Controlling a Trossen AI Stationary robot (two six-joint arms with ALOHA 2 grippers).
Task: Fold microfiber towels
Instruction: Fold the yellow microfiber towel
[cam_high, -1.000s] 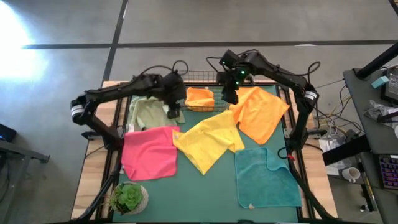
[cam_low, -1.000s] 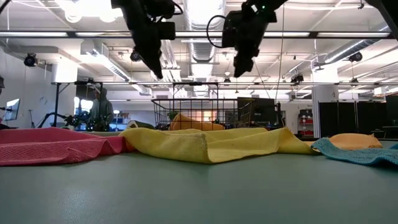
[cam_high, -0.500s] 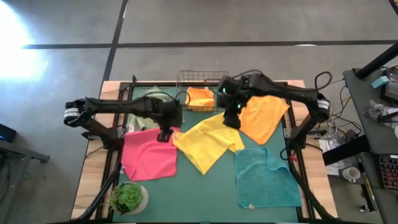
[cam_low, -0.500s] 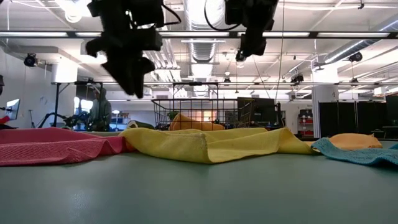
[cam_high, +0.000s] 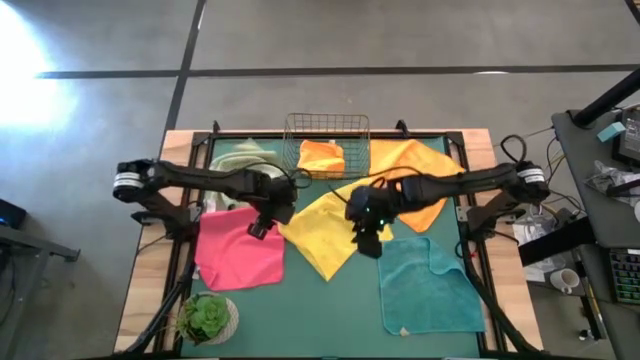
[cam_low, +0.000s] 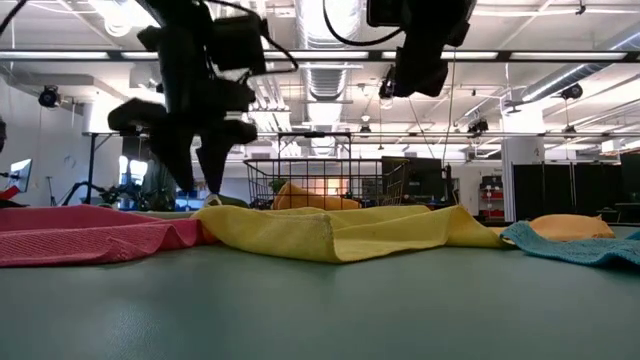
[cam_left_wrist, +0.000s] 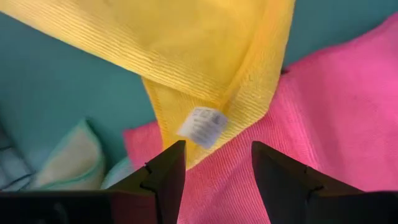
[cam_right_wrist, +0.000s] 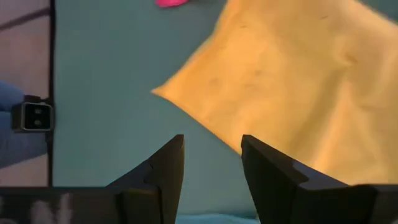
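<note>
- Towels cover the dark-green mat (cam_high: 350, 310): we see the yellow towel (cam_high: 335, 225) at centre, the pink towel (cam_high: 238, 250) at its 9 o'clock, and the teal towel (cam_high: 430, 290) at its 4 o'clock.
- We find the left gripper (cam_high: 262, 222) over the yellow towel's tagged corner (cam_left_wrist: 202, 123), where it laps the pink towel, fingers apart and grasping nothing.
- We find the right gripper (cam_high: 367, 243) over the yellow towel's 4 o'clock edge, fingers released.
- We see an orange towel (cam_high: 322, 156) in the wire basket (cam_high: 327, 122) at 12 o'clock.

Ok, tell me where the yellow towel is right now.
In the high view the yellow towel lies mid-table, between the pink towel and the orange towel, its corner overlapping the pink one.
</note>
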